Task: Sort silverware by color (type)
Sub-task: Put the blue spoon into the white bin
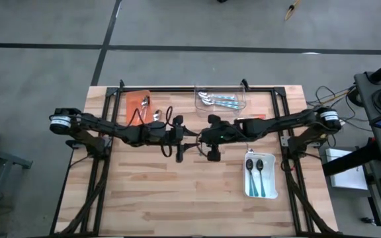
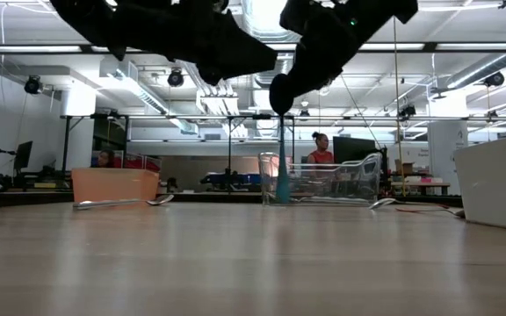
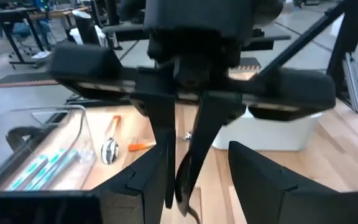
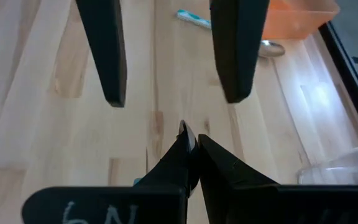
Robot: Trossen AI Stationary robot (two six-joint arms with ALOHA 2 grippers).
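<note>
Overhead coverage caught both arms reaching in to meet above the middle of the table, left gripper [image 1: 180,147] and right gripper [image 1: 207,144] close together, their fingers lost in dark metal. An orange tray [image 1: 137,100] held one spoon whose handle colour could not be made out, a clear tray [image 1: 221,99] held teal-handled spoons [image 1: 225,101], and a white tray [image 1: 260,178] held two spoons [image 1: 255,168].

At table height the arms were cut off along the upper edge. Here a teal-handled spoon [image 2: 281,180] showed, hanging upright from the right gripper, clear of the table and in front of the clear tray. Three more spoons lay on the wood, one [image 2: 119,204] beside the orange tray, one [image 2: 381,204] by the clear tray and one by the white tray. A person stood in the room behind.

From the left wrist, that arm's own fingers [image 3: 143,180] stood apart, with the right gripper facing them, its fingers pinched on a dark sliver between them. An orange-handled spoon [image 3: 112,148] lay on the table past the clear tray.

From the right wrist, its fingers [image 4: 219,163] were pressed together; the bowl of the spoon they pinched showed at their tips. The left gripper's two fingers hung apart beyond them.
</note>
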